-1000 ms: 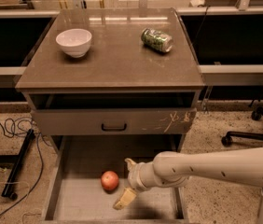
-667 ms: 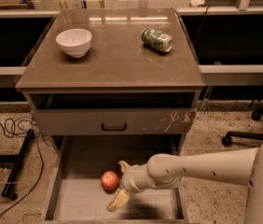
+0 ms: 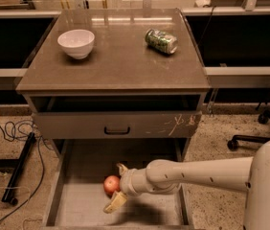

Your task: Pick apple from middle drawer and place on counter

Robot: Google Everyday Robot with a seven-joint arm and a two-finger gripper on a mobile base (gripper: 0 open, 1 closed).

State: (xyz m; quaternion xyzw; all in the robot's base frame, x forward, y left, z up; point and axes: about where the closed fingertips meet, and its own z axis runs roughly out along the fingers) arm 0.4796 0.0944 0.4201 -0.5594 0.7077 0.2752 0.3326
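- Nearest, low in the view, the middle drawer (image 3: 80, 206) stands pulled out, and the apple (image 3: 109, 183) sits on its flat floor towards the middle, well away from the side walls.
- The gripper (image 3: 114, 187) reaches in from the right at floor height. Its fingers (image 3: 115, 202) are spread wide, one behind the apple and one in front, so the fruit lies in the gap. Nothing is gripped yet, as far as I can judge.
- The step in hand is the grasp. It would go best if the arm eased in until the apple sits deep between the pads, then closed across its widest part — a round fruit caught off-centre will likely squirt out and roll over the floor.
- Just above, the upper drawer front (image 3: 73, 126) with its black handle (image 3: 117, 130) overhangs the back of the open box, so the lift should come forward before it rises.
- Farthest is the counter (image 3: 120, 68), carrying a white bowl (image 3: 76, 43) at left and a green can (image 3: 161, 40) on its side at right — the bare stretch between them looks the safest place to set the apple.
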